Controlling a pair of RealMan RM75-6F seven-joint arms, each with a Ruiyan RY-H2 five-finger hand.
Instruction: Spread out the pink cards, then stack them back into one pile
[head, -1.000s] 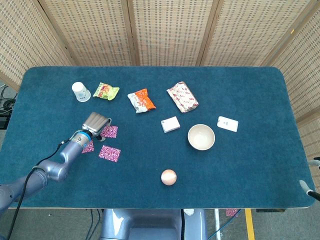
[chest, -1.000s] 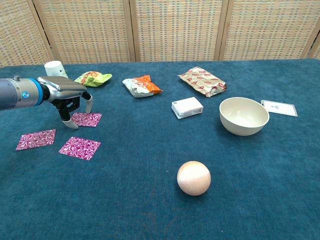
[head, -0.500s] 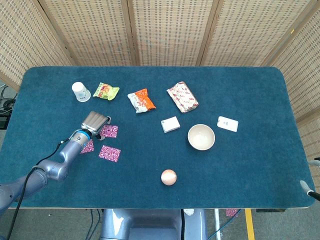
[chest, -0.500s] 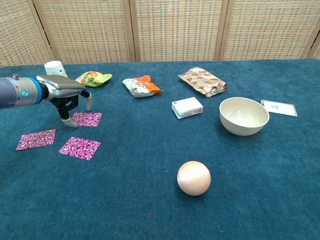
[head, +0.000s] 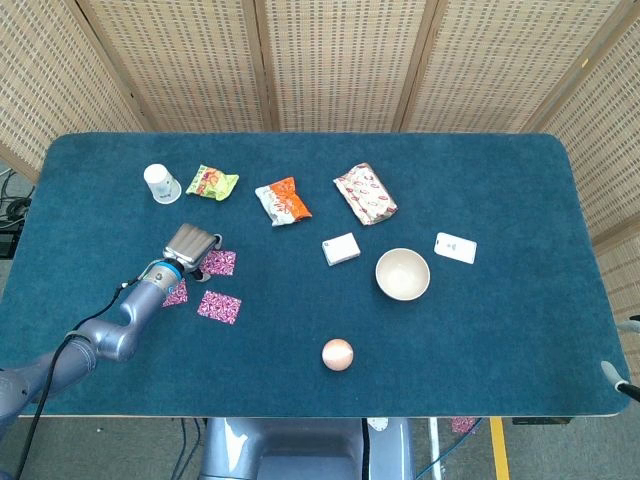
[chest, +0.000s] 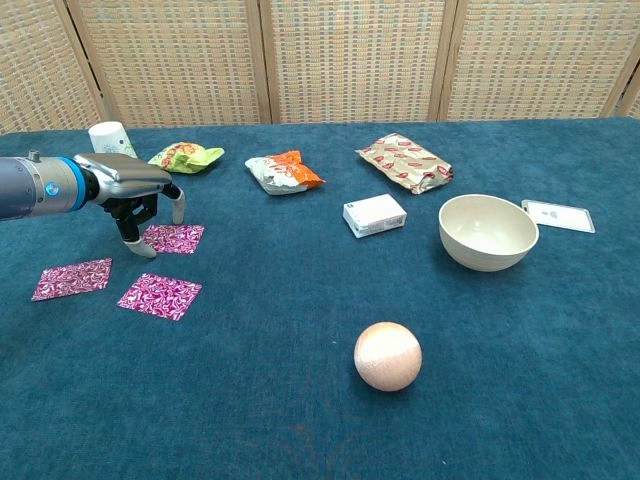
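Grey arm (chest: 20, 187), blue-ringed wrist, silver hand (chest: 135, 190)

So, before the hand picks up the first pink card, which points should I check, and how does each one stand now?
1. Cards spread: ok, three pink cards lie apart.
2. Left hand empty: ok, fingers apart, pointing down.
3. Left hand over the far card: ok.
4. Fingertips touching that card: cannot tell.
5. Green snack bag and paper cup out of the way: ok, behind the hand.
6. Right hand position: cannot tell, not visible.
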